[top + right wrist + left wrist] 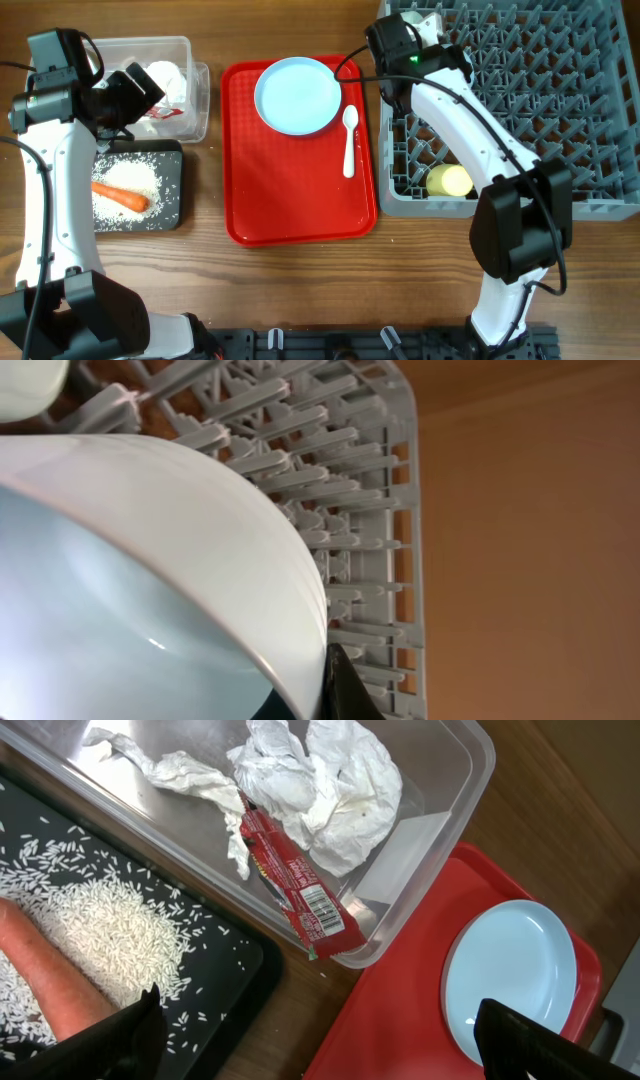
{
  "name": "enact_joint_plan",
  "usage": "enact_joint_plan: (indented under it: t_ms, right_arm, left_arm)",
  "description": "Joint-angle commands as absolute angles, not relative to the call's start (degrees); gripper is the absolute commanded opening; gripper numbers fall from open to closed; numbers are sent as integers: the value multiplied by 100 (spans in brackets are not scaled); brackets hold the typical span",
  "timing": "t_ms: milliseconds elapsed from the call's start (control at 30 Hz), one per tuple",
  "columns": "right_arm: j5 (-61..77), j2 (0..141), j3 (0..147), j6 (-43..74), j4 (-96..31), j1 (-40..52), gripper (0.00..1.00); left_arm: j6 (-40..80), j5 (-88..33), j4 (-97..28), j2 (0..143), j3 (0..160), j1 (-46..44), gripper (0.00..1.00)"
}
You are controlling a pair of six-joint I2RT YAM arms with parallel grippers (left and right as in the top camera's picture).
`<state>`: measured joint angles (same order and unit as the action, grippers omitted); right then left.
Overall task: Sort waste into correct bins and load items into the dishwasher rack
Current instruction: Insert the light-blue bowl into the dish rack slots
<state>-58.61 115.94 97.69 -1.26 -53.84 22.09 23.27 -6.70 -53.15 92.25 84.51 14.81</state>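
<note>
My left gripper (148, 90) (320, 1040) is open and empty, hovering over the gap between the black tray (172, 215) and the clear tub (200, 75). The tub holds crumpled white paper (330, 790) and the red snack wrapper (290, 880). The black tray holds loose rice (110, 930) and the carrot (120, 196). My right gripper (425, 28) (325, 670) is shut on the rim of a pale blue-green bowl (150, 580) over the far left corner of the dishwasher rack (600, 120). The yellow cup (449, 181) lies in the rack. The plate (298, 95) and white spoon (349, 140) lie on the red tray.
The flat red serving tray (300, 200) sits between the bins and the rack. Another pale rounded piece (25, 380) shows at the top left corner of the right wrist view. The right arm stretches across the rack's left side. The brown food lump is not visible.
</note>
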Motion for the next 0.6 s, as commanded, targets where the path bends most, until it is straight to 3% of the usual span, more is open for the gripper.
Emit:
enact_joint_plan:
  t_ms: [0,233,433,467,567]
  right_arm:
    - [-4504,11679,9703,-141,-5625,2320,4]
    - [-4735,11679,9706,-148,-5660,2523,4]
    - [-8711,11679,9717,-158,-5352,2523,4]
    - [-8711,11679,9717,-768,-4943,2521,4]
    - [-8702,11679,9717,-928,-4097,2523,4]
  left_arm:
    - [2340,-635,-5315,9260,8503,1518,100]
    - [2340,-635,-5315,9260,8503,1518,100]
    - [2340,-635,-5315,9260,8503,1518,100]
    - [2340,-635,-5315,9260,8503,1518,100]
    - [2340,-635,-5315,9260,8503,1518,100]
